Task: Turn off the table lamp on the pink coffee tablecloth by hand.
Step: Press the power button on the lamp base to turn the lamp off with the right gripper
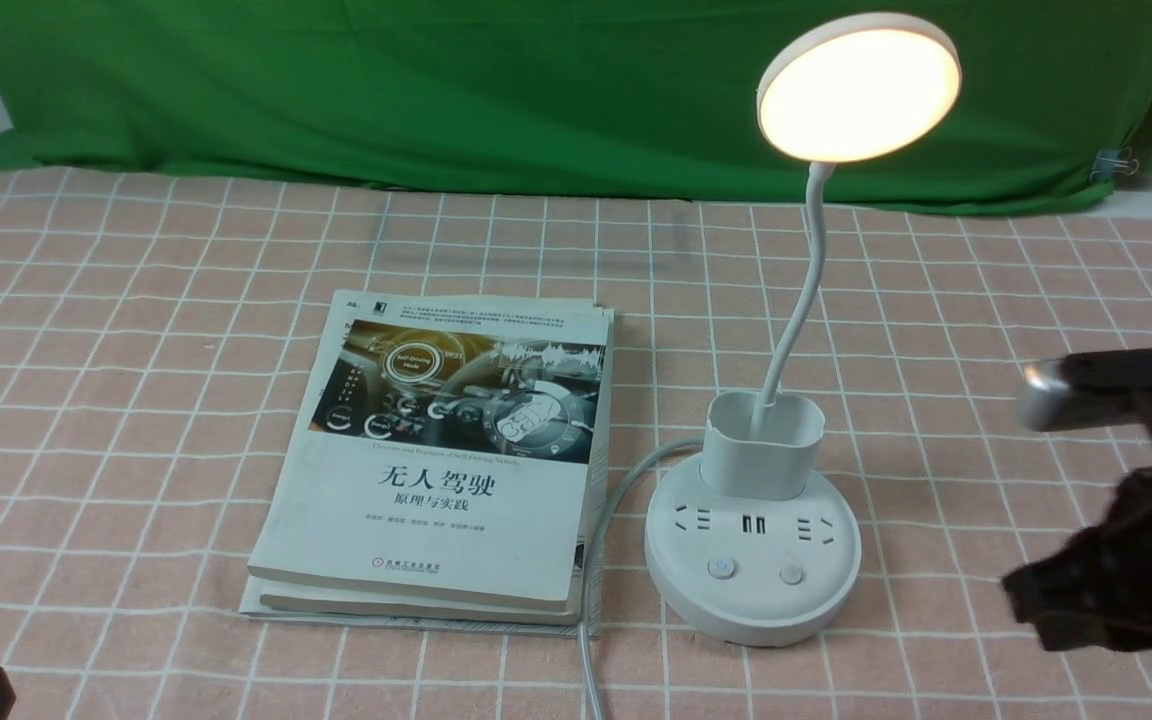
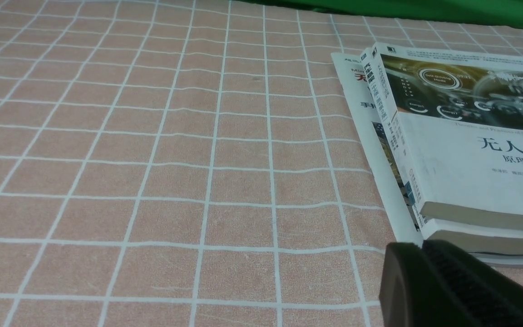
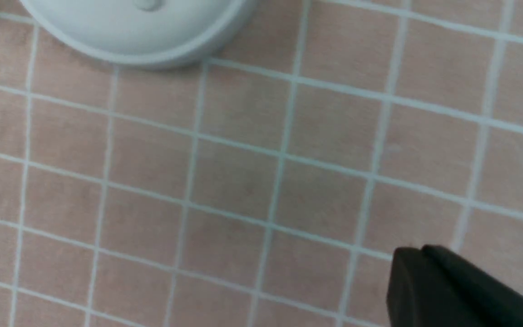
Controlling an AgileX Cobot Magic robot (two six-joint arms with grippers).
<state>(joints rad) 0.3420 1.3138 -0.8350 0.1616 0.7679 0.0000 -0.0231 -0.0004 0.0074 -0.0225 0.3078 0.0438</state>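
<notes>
My right gripper (image 3: 418, 250) is closed and empty (blurry from here), well apart from the lit table lamp (image 1: 753, 560); my left (image 2: 424, 245) is closed, empty too.

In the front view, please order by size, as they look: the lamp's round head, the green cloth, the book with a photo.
1. Green cloth
2. Book
3. Lamp head

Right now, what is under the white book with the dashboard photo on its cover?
Under the white paperback book with the dashboard photo, another thick book and a flat printed sheet show. Their covered middles cannot be seen.
</notes>
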